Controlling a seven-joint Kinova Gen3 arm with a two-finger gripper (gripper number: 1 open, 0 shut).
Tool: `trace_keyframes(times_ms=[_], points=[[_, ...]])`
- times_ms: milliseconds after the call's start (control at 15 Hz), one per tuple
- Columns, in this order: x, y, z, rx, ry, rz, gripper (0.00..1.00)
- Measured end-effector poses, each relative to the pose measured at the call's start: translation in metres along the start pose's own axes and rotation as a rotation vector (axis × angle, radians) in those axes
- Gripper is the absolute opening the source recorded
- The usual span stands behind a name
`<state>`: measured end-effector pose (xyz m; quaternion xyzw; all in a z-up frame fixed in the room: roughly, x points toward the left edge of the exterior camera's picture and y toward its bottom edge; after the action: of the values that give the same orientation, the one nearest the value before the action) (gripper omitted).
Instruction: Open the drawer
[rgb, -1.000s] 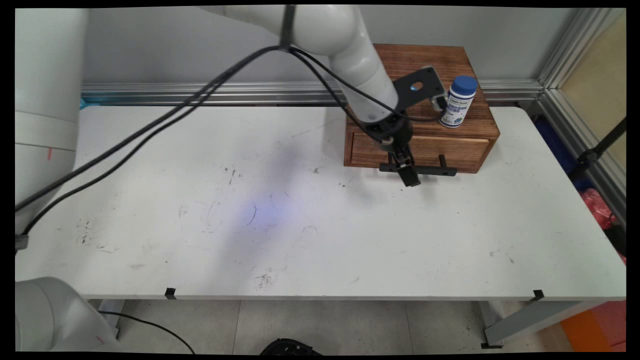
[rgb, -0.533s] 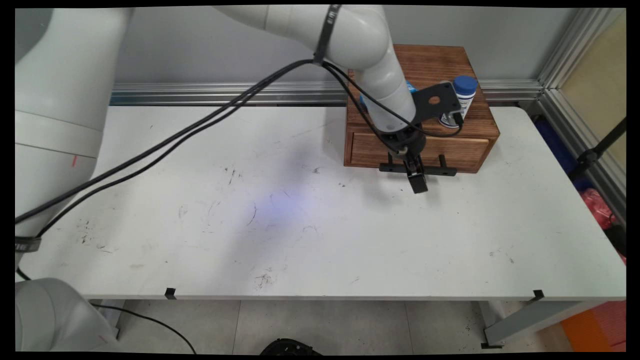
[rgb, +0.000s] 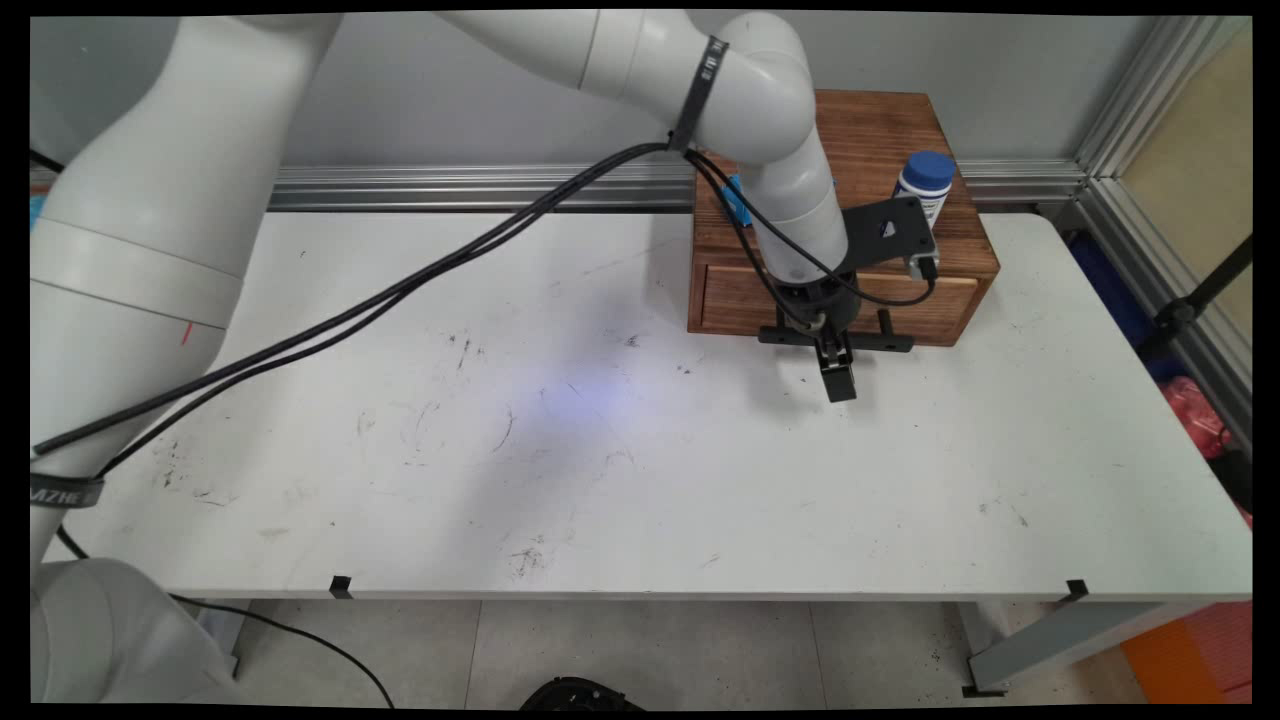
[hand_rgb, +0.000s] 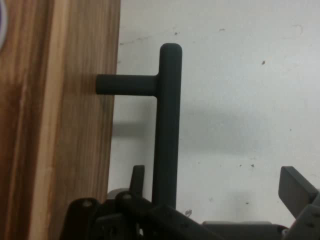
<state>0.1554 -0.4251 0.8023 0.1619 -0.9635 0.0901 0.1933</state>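
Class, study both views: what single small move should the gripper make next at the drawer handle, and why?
Probably a slight sideways shift toward the wooden drawer front, before any closing. In the hand view the open gripper straddles the black handle bar, but the bar sits close to the finger nearer the wood and far from the other finger, so it looks off-centre.

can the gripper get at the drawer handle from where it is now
Probably yes. The gripper hangs right at the black drawer handle on the wooden box's front; in the hand view the bar runs between its open fingers, with nothing in the way.
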Motion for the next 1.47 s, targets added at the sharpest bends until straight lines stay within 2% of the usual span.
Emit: trace_keyframes(times_ms=[667, 1467], points=[[0.001, 0.004, 0.025, -0.014, -0.053, 0.033, 1.00], [0.001, 0.044, 0.025, -0.066, -0.075, 0.049, 1.00]])
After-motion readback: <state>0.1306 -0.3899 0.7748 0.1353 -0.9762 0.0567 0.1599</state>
